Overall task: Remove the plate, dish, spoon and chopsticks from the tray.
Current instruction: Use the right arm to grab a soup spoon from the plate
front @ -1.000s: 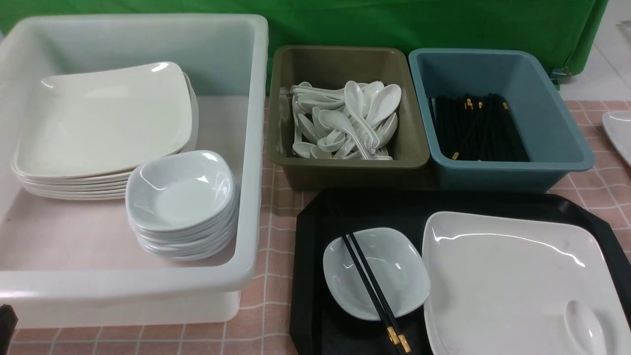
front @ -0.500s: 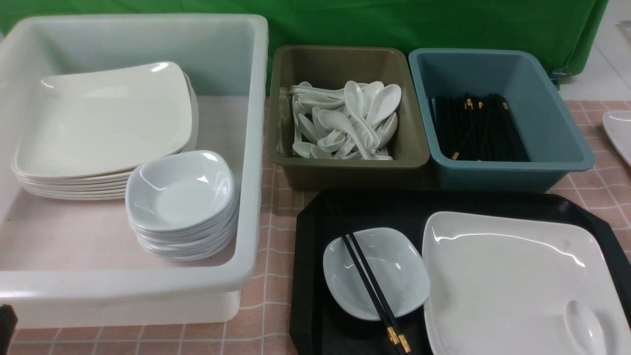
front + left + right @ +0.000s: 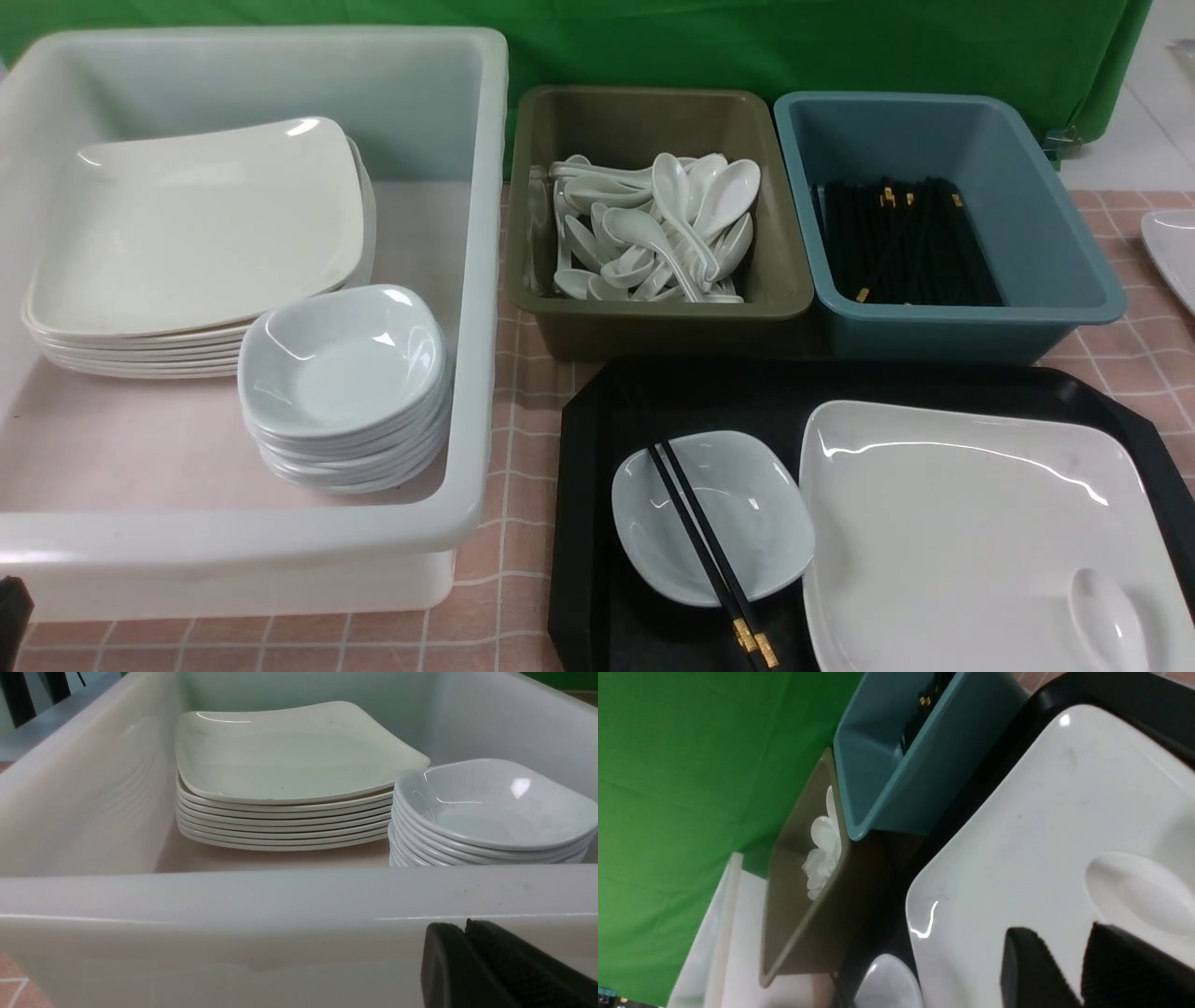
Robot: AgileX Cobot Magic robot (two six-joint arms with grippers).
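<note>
The black tray (image 3: 597,467) lies at the front right. On it, the large white plate (image 3: 952,541) fills the right side, with the white spoon (image 3: 1106,621) at its near right corner. The small dish (image 3: 747,504) sits on the tray's left part, and the black chopsticks (image 3: 700,541) lie across it. My right gripper (image 3: 1057,928) hangs part open in front of the plate (image 3: 1017,835) and spoon (image 3: 1139,891), nothing between its fingers. My left gripper (image 3: 467,926) is shut and empty, in front of the white tub's near wall (image 3: 280,933).
The white tub (image 3: 485,280) on the left holds a stack of plates (image 3: 196,224) and a stack of dishes (image 3: 341,373). Behind the tray stand an olive bin (image 3: 644,112) of spoons and a teal bin (image 3: 1027,187) of chopsticks. Another white plate (image 3: 1176,252) shows at the right edge.
</note>
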